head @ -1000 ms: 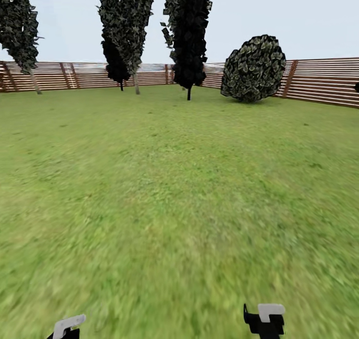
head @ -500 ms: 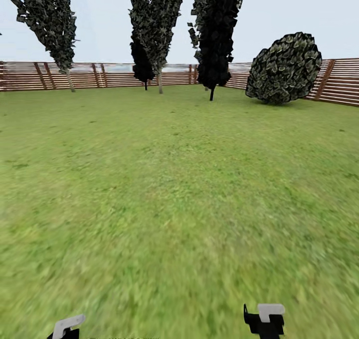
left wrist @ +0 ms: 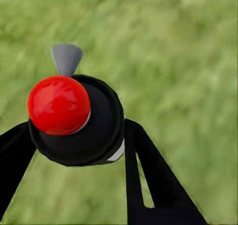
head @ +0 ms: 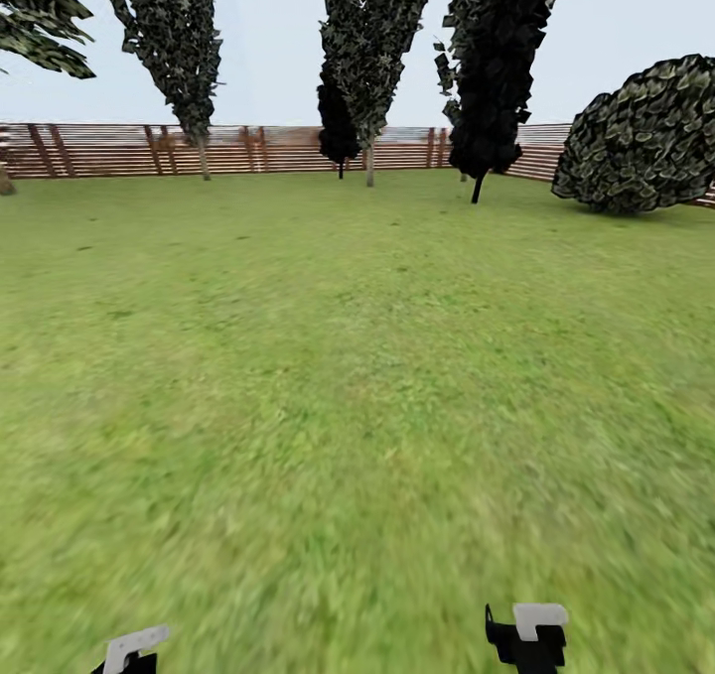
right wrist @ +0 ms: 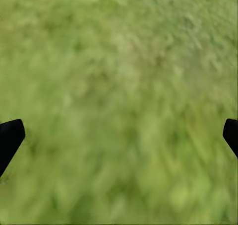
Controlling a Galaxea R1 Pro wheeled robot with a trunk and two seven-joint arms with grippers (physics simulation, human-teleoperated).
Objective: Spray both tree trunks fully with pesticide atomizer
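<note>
Grass lawn (head: 357,376), slat fence (head: 258,150) far ahead. Left gripper (left wrist: 74,145) is clamped around the atomizer (left wrist: 74,118), red cap and grey nozzle beyond the fingers, presumably carried for spraying. Right gripper (right wrist: 119,130) spread wide, nothing between. Head view adds dark conifers (head: 501,59) and a bush (head: 645,138); no thick pale trunks.

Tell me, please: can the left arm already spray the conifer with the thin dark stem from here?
Probably not. The left gripper holds the atomizer, but the conifer stands far across the grass near the fence.
</note>
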